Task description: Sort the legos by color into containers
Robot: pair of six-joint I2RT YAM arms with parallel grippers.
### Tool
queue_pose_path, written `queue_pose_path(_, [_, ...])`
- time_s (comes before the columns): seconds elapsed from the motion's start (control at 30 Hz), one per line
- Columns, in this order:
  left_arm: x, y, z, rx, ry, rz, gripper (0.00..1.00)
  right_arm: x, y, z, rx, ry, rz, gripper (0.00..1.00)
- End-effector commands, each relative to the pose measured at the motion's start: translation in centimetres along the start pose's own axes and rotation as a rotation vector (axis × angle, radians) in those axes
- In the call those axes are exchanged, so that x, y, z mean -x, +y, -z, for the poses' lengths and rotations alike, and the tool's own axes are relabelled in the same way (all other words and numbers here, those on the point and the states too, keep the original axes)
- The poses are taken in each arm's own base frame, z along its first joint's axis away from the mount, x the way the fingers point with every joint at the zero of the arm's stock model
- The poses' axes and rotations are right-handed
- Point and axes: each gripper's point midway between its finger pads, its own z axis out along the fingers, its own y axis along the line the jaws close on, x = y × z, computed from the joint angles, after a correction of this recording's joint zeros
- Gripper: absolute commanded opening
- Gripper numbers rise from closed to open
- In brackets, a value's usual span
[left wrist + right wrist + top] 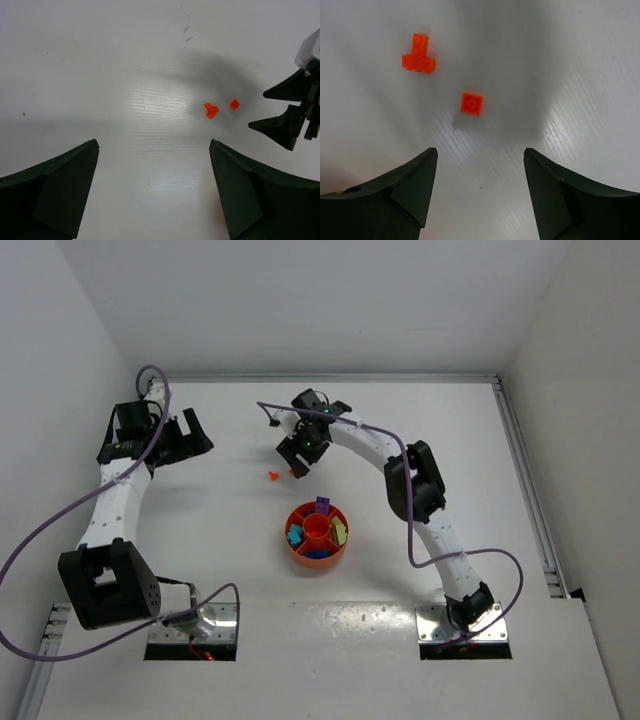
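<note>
Two orange legos lie loose on the white table: a small square brick (471, 103) and a T-shaped joined piece (418, 55). Both also show in the top view, the square brick (293, 472) and the joined piece (272, 476), and in the left wrist view, the square brick (234, 104) and the joined piece (211, 110). My right gripper (480, 152) is open and empty, hovering just short of the square brick. It also shows in the top view (292, 455). My left gripper (154, 145) is open and empty, far to the left (200, 435). The round orange tray (300, 517) holds purple (322, 505), yellow-green (340, 531) and blue (295, 536) legos in separate wedges.
White walls close in the table at the left, back and right. A metal rail (525, 480) runs along the right side. The right arm's purple cable (370, 427) hangs above the table behind the tray. The right gripper's fingers (287, 117) show at the right edge of the left wrist view.
</note>
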Motion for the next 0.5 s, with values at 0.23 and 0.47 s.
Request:
queue_pose_path(0.23, [0.9, -0.6, 0.4, -0.040, -0.041, 0.007, 0.99, 3.2, 0.3, -0.4, -0.067, -0.081, -0.075, 0.71])
queue_pose_path(0.47, [0.7, -0.8, 0.2, -0.058, -0.029, 0.010, 0.99, 3.0, 1.0, -1.7, -0.039, -0.076, -0.068, 0.66])
